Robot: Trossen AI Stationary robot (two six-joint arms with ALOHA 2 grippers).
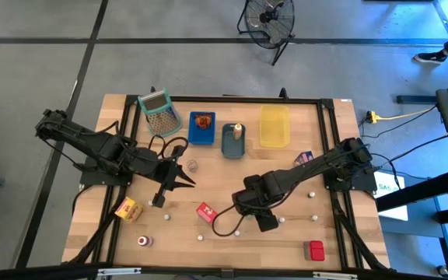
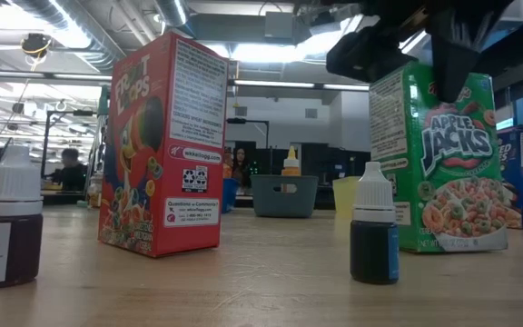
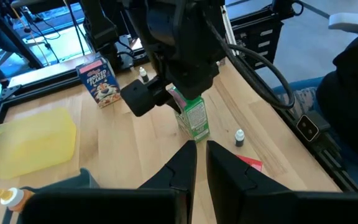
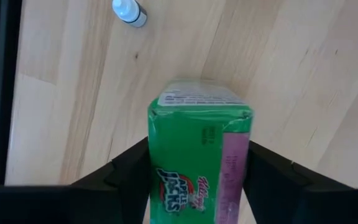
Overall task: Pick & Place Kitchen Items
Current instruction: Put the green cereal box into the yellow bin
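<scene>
A green cereal carton [image 4: 197,155] stands upright on the table [image 1: 286,233] in front of the middle. It also shows in the low view [image 2: 443,163] and the left wrist view [image 3: 194,115]. My right gripper [image 1: 247,205] points down over it, a finger on each side, and hides it in the high view. My left gripper [image 1: 176,177] hangs shut above the table, left of centre, touching nothing. A red carton [image 1: 206,211] stands just left of the right gripper, and a yellow carton [image 1: 127,208] lies at the near left. My right gripper has the green carton between its two fingers [image 4: 132,171], which lie against two opposite sides of it [image 4: 157,186] near the top. The fingers come from above, pointing down. The carton stands upright with its bottom [image 2: 452,243] on the table.
A mesh basket [image 1: 159,113], a blue tray [image 1: 202,128], a grey tray [image 1: 233,141] and a yellow tray [image 1: 274,126] line the far edge. A blue carton [image 1: 303,158] stands just nearer than the yellow tray, and a red item [image 1: 315,250] and small white-capped bottles [image 2: 375,227] stand scattered on the near half.
</scene>
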